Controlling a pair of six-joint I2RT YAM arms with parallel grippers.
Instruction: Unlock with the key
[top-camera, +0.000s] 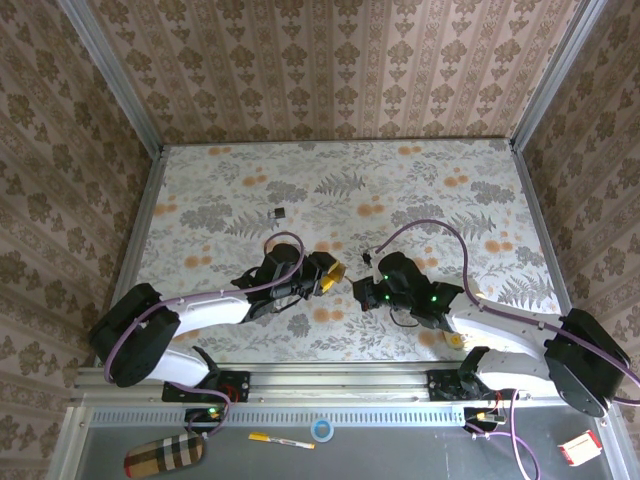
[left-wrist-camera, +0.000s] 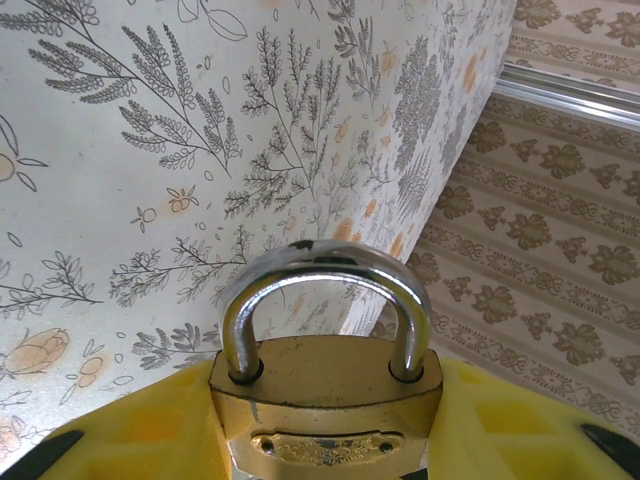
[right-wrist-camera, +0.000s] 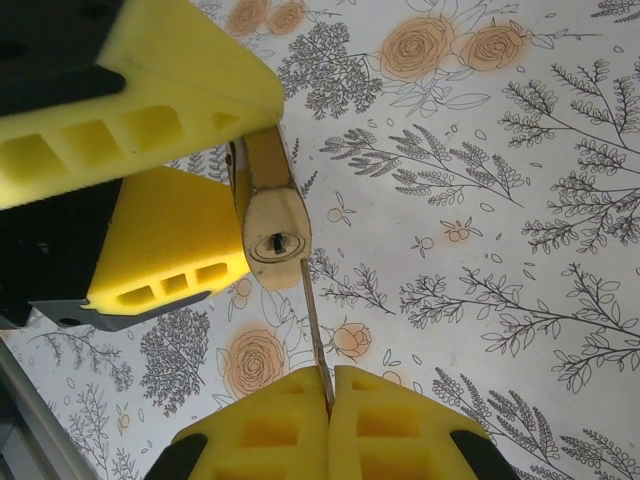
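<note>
Brass padlock (right-wrist-camera: 270, 215) clamped in left gripper (top-camera: 330, 272); keyhole (right-wrist-camera: 272, 243) turned toward right gripper (right-wrist-camera: 330, 395) | key (right-wrist-camera: 313, 330) pinched in closed pads (right-wrist-camera: 270, 420); blade tip just beside keyhole, not yet in | done: both grasps, approach; to do: insert, turn, free seated shackle (left-wrist-camera: 325, 275)

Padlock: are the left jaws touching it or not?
Touching. In the left wrist view the padlock's brass body sits wedged between the left gripper's yellow jaws, pressed against both, with no gap.
</note>
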